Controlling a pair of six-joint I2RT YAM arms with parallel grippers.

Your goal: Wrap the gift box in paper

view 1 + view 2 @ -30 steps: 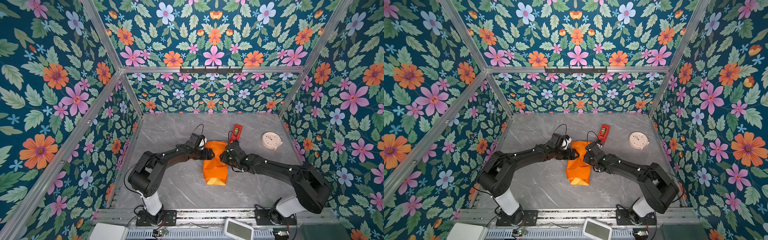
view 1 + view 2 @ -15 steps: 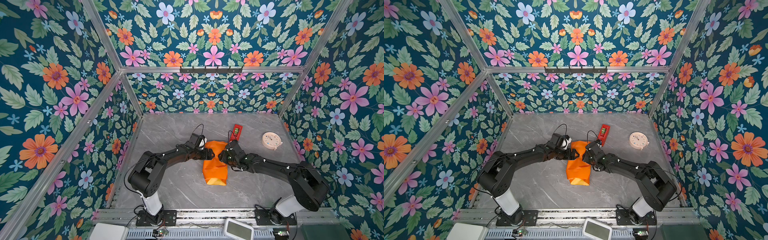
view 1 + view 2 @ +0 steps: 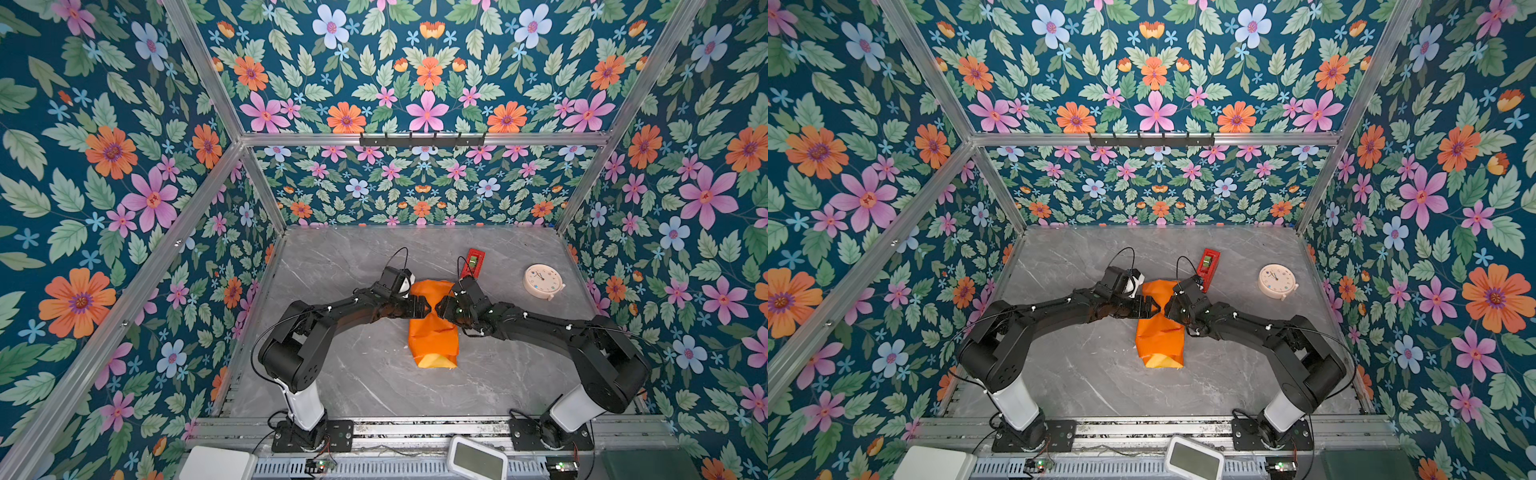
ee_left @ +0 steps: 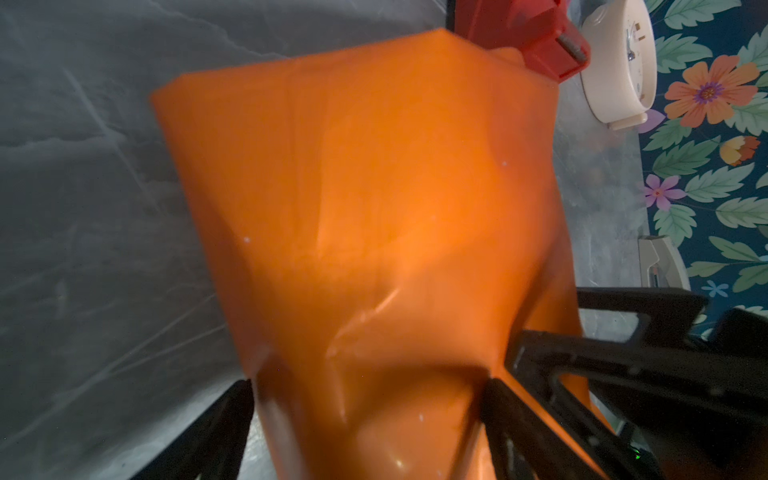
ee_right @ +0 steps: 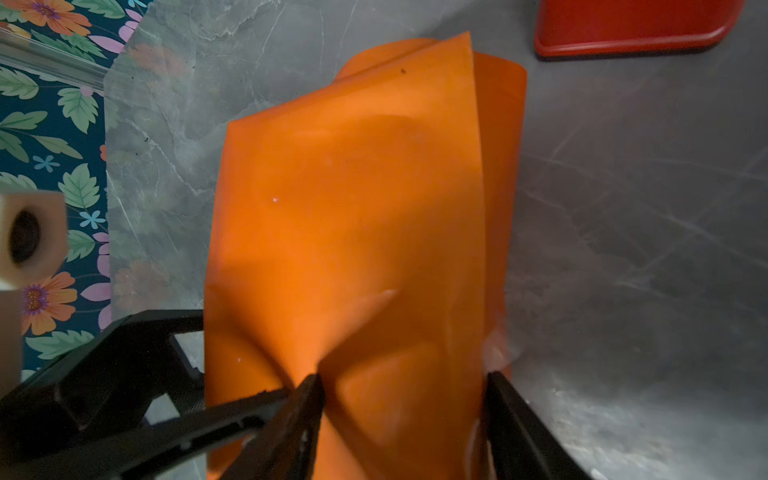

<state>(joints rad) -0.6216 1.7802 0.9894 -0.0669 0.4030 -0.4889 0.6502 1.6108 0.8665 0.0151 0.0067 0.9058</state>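
The paper (image 3: 432, 336) (image 3: 1160, 340) lies folded, orange side out, as a long bundle mid-table; its yellow face shows at the near end. The gift box is hidden inside it. Both grippers meet over the bundle's far half. My left gripper (image 3: 424, 309) (image 4: 368, 386) spans the bundle with a finger on each side, still open around the paper (image 4: 374, 187). My right gripper (image 3: 441, 309) (image 5: 403, 380) is open. One of its fingers rests on a crease of the paper (image 5: 353, 208) and the other stands at the paper's edge.
A red tape dispenser (image 3: 475, 262) (image 5: 631, 29) stands just behind the bundle, close to the right wrist. A cream round clock (image 3: 542, 281) (image 4: 619, 62) lies at the back right. The grey marble table (image 3: 353, 374) is walled by flowered panels.
My right gripper's jaws have spread wider on the paper. The left gripper and the bundle have stayed where they were.
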